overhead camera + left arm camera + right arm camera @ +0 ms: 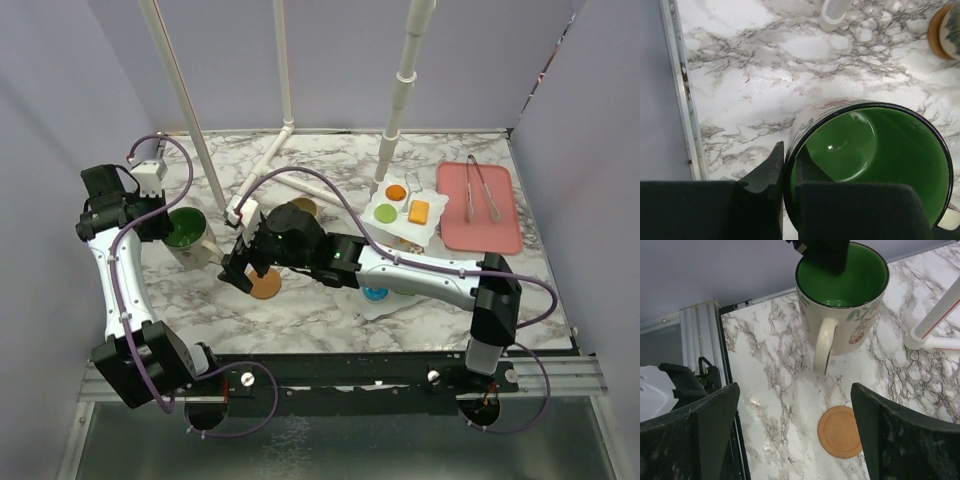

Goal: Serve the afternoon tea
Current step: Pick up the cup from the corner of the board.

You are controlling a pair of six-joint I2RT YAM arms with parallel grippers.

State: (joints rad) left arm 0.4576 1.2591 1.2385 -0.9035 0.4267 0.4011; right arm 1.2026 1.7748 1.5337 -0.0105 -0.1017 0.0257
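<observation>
We see the left gripper (pixel 789 158) clamped on the rim of the green-lined mug (pixel 187 230), one finger inside, at the left of the top view. The right gripper (pixel 795 390) hangs with jaws wide apart over a round coaster (pixel 840 431) at centre, holding nothing. The white tiered stand (pixel 401 233) with pastries (pixel 418 212) stands right of centre.

Robotics lab cell for sure: plain grey screens (pixel 45 90) around a marble-look counter (pixel 310 305), a white pipe frame (pixel 398 100) on it, left arm (pixel 115 285) and right arm (pixel 430 275) bolted to a metal rail (pixel 350 378).
</observation>
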